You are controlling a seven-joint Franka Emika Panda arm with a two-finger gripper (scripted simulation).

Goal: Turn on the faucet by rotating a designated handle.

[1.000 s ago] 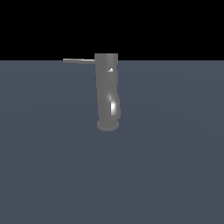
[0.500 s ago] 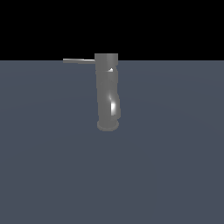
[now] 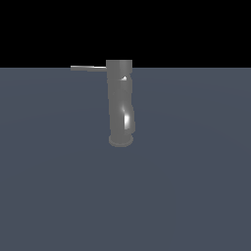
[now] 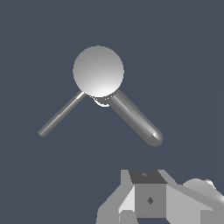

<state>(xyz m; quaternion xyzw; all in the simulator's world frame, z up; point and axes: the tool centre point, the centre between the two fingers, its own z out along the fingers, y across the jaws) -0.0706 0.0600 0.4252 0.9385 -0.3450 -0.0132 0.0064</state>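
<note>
The faucet [image 3: 120, 105] is a glossy grey upright column with a slight bend and a round flared base, standing on the dark blue-grey floor. The handle [image 3: 88, 68], a thin flat grey bar, sticks out from its top toward the exterior view's left. From above, the wrist view shows the faucet's round cap [image 4: 98, 71], the thin handle [image 4: 61, 113] and a thicker rounded spout [image 4: 135, 119] spreading apart from it. Only white and grey parts of my gripper [image 4: 148, 199] show at that picture's edge, well apart from the handle. Its jaws are hidden. The gripper does not appear in the exterior view.
A flat dark blue-grey floor [image 3: 196, 186] spreads all around the faucet, with a black background behind it. No other objects show.
</note>
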